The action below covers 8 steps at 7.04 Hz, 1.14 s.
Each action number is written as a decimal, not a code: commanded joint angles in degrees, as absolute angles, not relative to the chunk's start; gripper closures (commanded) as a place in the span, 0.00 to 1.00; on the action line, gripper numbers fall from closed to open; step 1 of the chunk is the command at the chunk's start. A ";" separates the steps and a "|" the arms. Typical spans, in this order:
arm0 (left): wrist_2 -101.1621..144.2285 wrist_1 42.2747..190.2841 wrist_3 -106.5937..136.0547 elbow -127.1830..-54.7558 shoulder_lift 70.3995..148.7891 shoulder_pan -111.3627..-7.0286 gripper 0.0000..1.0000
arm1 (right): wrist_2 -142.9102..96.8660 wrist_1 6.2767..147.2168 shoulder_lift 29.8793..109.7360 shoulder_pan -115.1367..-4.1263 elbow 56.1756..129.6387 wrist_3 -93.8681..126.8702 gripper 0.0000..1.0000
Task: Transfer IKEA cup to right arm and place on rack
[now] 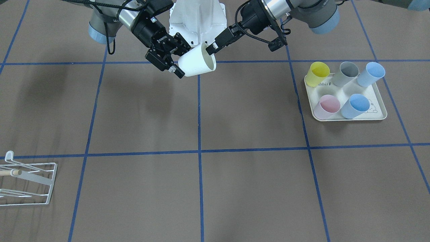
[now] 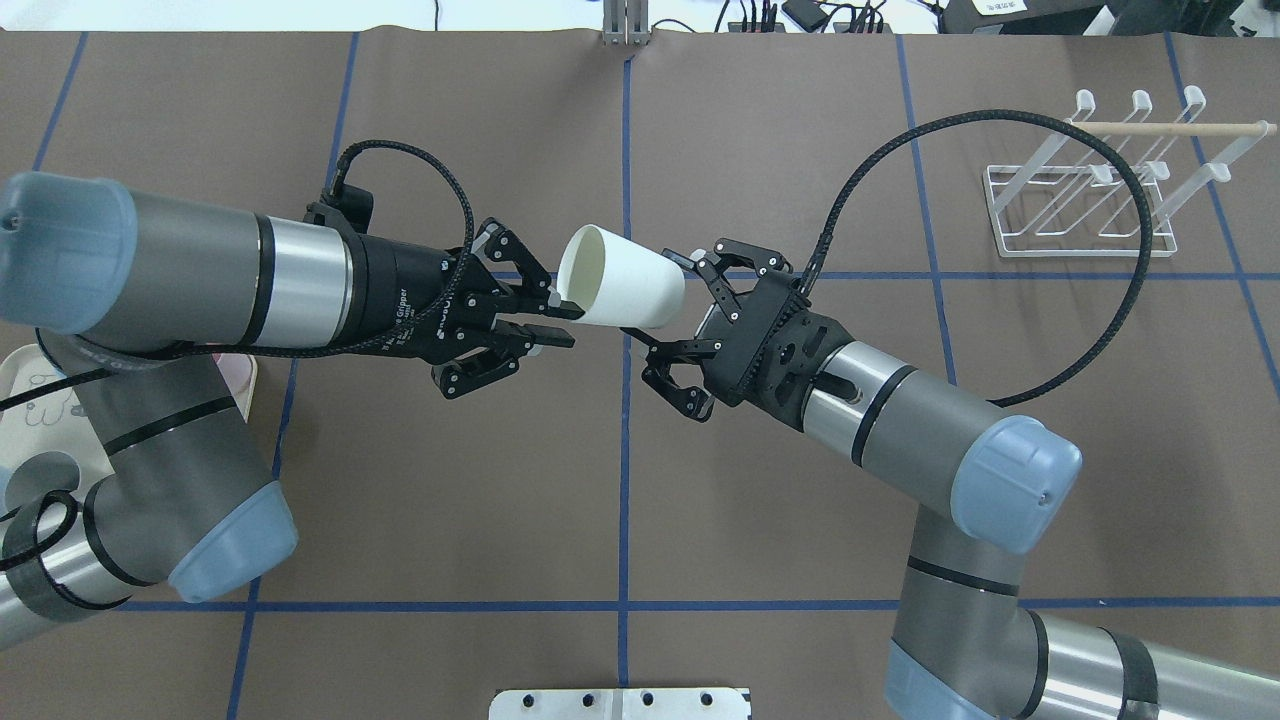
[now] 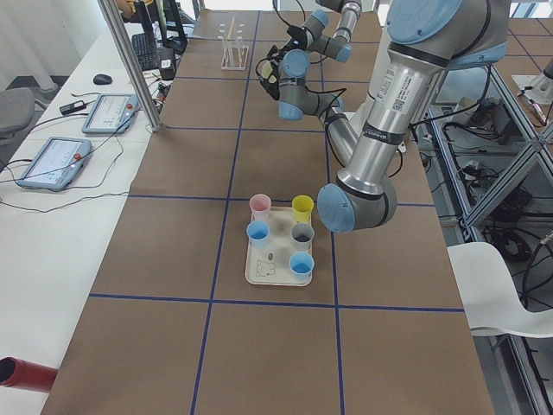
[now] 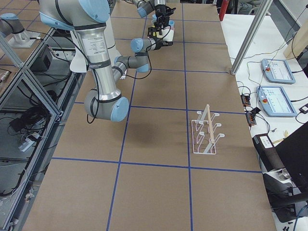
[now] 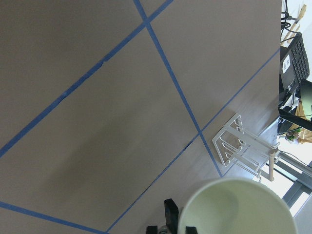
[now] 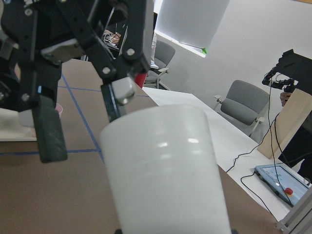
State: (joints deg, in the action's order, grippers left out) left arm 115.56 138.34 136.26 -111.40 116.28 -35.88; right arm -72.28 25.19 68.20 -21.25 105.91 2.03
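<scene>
**Cup changing hands over mid-table**

We're watching the white IKEA cup point(image 2: 625, 285) hanging in mid-air over the middle of the table point(image 2: 450, 500), tipped on its side, well apart from the rack point(image 2: 1045, 157) on the robot's R side. The right gripper point(image 2: 668, 308) is pinching it round the closed base end. The left gripper point(image 2: 572, 328) is standing with fingers apart at the rim, one just beside the lip, so we're judging the hand-over nearly done.

To finish it well, we're advising that the L side be backing straight out along the cup's axis w/o clipping the lip. The R side should be holding firm and not swinging off until the rim is clear. After that, we're reckoning, the mouth needs turning to meet a prong.

Counting, big to small:
- 2 arms: left arm point(image 2: 180, 270), right arm point(image 2: 930, 430)
- 1 rack
- 1 tray point(image 1: 374, 97)
- 6 cups: the white one aloft plus 5 upright on the tray, i.e. yellow cup point(image 1: 317, 74), grey cup point(image 1: 347, 73), pink cup point(image 1: 327, 106), a blue cup point(image 1: 369, 74) by the grey and a blue cup point(image 1: 356, 106) by the pink
</scene>
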 commanded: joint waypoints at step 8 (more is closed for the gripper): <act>121.20 137.81 113.87 -114.52 104.61 -41.75 0.00 | -72.16 30.20 75.06 -27.75 111.18 5.69 0.96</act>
